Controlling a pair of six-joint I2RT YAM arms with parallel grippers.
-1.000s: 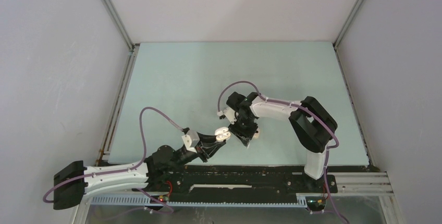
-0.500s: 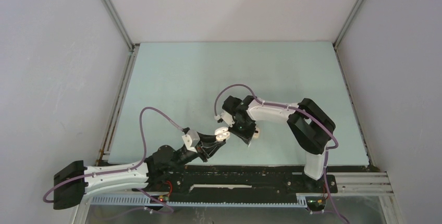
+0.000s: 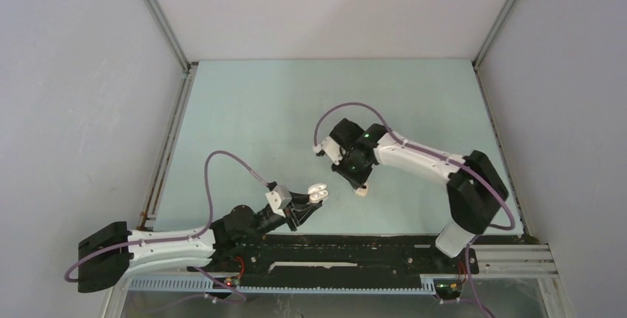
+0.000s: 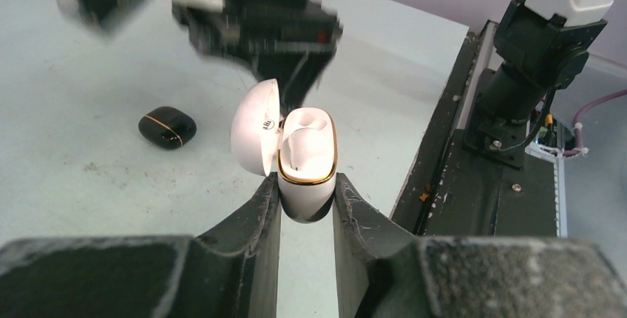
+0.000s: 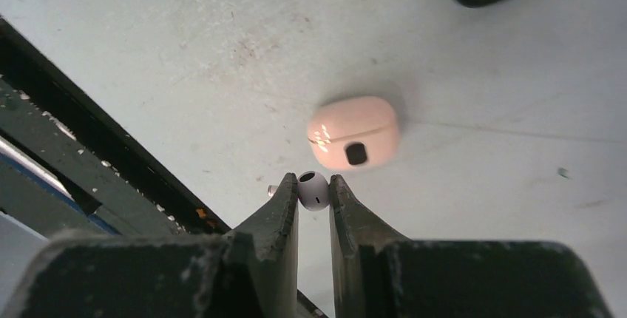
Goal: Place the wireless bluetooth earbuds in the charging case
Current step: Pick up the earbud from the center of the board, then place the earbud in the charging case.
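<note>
The left gripper [image 4: 307, 194] is clamping the white case [image 4: 307, 157] by its lower body, holding it upright off the table [image 3: 244, 111] near the front edge. Its lid [image 4: 255, 137] is standing open, swung to the back. The gold-rimmed cavity is showing white moulded shapes, and whether a bud is sitting in it cannot be told. Just beyond, the right gripper [image 5: 313, 185] is pinching one white earbud [image 5: 313, 189] between its fingertips, above the table. A closed pink case [image 5: 353, 132] is lying on the table just past that bud. A closed black case [image 4: 168, 126] is lying farther off, apart from both grippers.
</note>
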